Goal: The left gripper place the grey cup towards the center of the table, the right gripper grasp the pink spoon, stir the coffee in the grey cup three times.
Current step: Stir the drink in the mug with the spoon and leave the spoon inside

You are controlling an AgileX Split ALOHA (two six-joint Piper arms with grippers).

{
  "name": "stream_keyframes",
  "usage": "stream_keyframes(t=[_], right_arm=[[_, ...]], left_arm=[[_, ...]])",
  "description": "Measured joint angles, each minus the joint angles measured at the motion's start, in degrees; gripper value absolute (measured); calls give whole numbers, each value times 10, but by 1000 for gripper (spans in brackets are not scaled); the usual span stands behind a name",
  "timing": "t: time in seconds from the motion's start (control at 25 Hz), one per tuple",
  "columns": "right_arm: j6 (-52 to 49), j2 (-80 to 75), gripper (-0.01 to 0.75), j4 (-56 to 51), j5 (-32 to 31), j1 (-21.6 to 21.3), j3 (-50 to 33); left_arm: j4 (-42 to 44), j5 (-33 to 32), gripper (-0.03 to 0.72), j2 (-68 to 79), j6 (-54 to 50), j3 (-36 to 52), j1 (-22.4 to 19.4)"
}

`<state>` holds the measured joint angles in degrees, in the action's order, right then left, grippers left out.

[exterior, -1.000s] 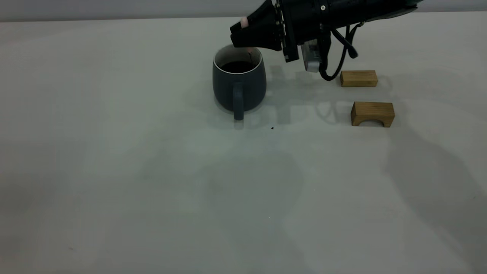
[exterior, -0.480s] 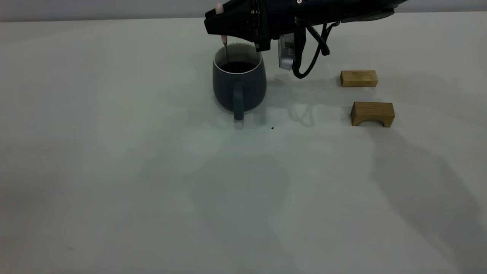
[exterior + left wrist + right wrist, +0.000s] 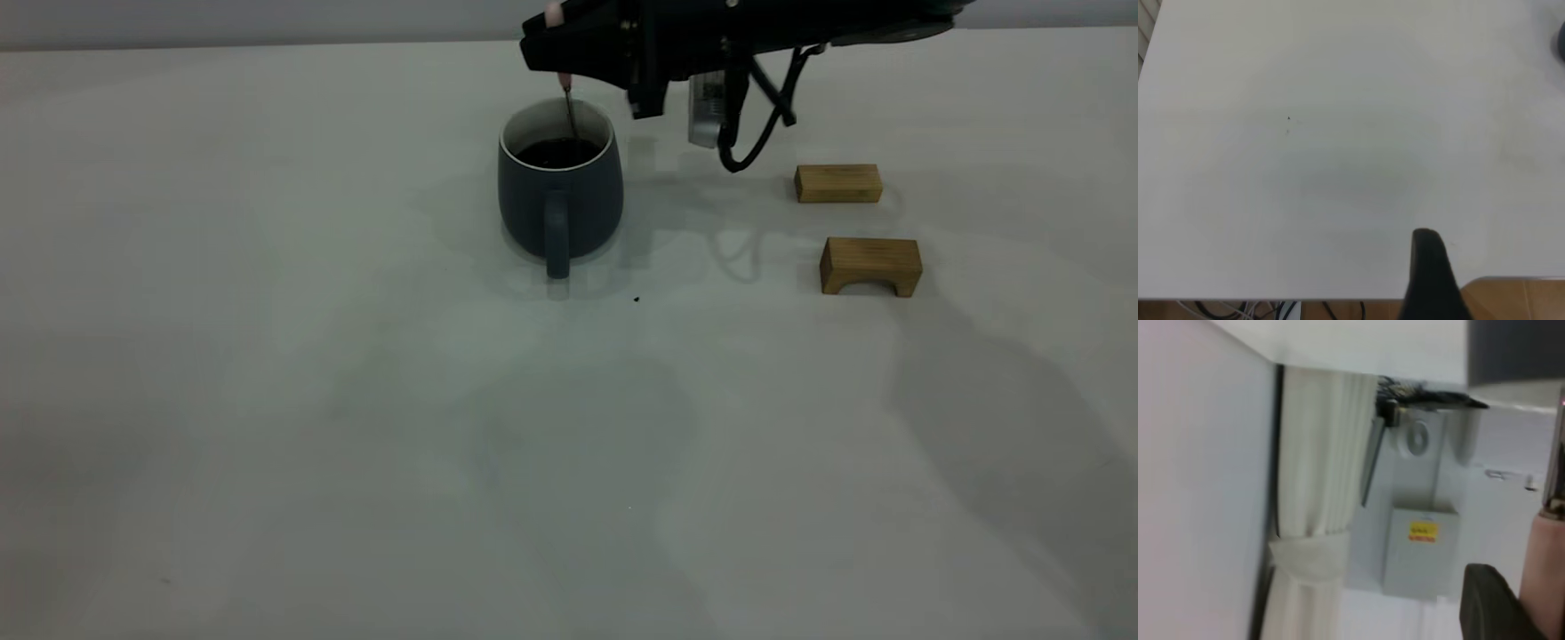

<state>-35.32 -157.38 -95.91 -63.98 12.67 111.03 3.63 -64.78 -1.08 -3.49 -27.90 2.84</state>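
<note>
The grey cup stands upright at the table's far middle, handle toward the camera, with dark coffee inside. My right gripper hovers just above the cup, shut on the pink spoon. The spoon hangs straight down, its metal shaft dipping into the coffee and its bowl hidden below the surface. In the right wrist view the pink handle sits against one black finger. My left gripper is out of the exterior view and hangs over bare table near its edge.
Two tan wooden blocks lie right of the cup: a flat one and an arched one. A tiny dark speck sits in front of the cup. The table edge is close to the left gripper.
My right gripper swung from the cup's right rim to its left side, then back toward the middle, a little higher. The spoon shaft swept through the coffee with it. The cup stayed put.
</note>
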Motion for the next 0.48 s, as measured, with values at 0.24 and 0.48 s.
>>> stream_keyframes(t=[0.24,0.48], right_arm=[[0,0,119,57,-19,-4,0],[1,0,119,97,-27,-4,0]], left_arm=[[0,0,567,0,0,0,0],[0,0,567,0,0,0,0]])
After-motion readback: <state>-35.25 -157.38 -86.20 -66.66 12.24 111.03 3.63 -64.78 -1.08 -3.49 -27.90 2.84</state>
